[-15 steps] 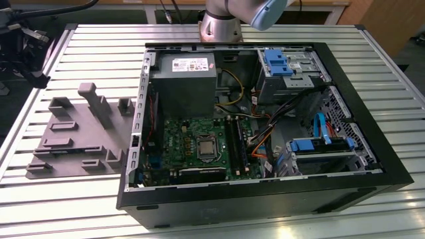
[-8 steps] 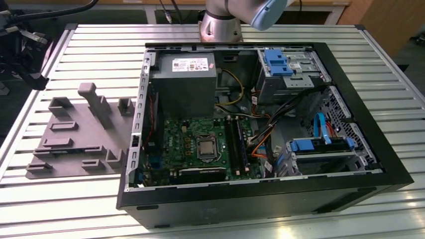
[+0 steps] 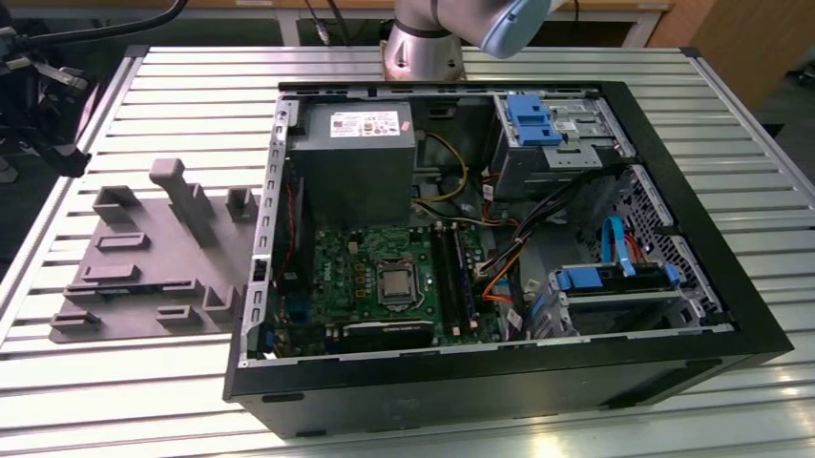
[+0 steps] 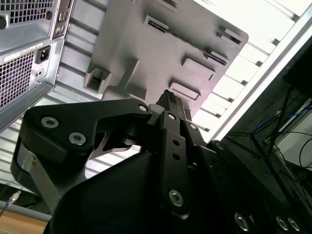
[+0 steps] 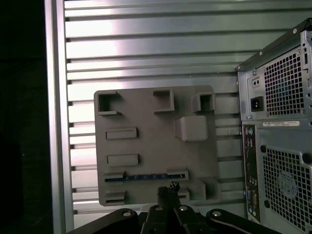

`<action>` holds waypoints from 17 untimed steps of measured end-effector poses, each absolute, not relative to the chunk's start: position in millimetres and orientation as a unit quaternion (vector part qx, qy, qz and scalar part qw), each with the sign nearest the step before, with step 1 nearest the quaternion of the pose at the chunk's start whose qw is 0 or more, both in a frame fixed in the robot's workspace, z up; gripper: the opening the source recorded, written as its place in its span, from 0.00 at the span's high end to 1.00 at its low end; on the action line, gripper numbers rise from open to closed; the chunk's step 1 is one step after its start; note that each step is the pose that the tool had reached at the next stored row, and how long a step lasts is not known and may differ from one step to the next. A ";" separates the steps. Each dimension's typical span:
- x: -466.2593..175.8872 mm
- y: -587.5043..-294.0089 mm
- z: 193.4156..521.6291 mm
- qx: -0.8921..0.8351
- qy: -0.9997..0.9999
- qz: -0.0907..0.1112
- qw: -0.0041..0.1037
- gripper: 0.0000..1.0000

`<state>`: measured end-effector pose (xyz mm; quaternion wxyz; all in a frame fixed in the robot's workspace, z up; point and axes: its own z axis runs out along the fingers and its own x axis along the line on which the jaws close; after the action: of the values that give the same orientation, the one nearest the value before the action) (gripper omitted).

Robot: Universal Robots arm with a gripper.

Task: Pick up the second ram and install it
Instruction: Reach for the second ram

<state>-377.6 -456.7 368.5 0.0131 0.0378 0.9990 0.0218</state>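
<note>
Early in the task, by the look of it. No pick-up yet and no installing: ram [image 5: 146,176] standing on its long edge in a long slot of the grey tray [image 5: 146,117], with the tray on the bench [image 3: 191,86] just beside the back panel of the computer case [image 3: 510,386]. Stick lengthwise, one end toward the case.

Gripper [image 5: 168,191] hanging over the tray, outside the case on its back-panel side, tips well above the ram in the first wrist view. Same gripper [image 4: 169,100] seen from the side in the second wrist view, above the tray [image 4: 161,44]. Jaws pressed together, gripping nothing that shows.

Left to do, judging from this: the whole of it, from the grasp to the seating in the motherboard [image 3: 344,253] inside the case.

Counted:
- one ram in the tray
- one tray, with several upright blocks and empty pockets
- one open case
- one gripper
- a few long dark slots [image 3: 455,267] on the motherboard, number hard to tell, and no telling whether a stick already sits in one
</note>
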 end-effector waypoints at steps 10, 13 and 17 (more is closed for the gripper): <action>-381.4 -459.4 364.1 0.038 0.999 0.022 0.013 0.89; -382.5 -460.0 362.6 0.038 0.999 0.022 0.013 0.89; -384.1 -460.5 359.9 0.038 0.999 0.022 0.013 0.89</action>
<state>-384.1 -460.5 359.9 0.0130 0.0378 0.9990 0.0218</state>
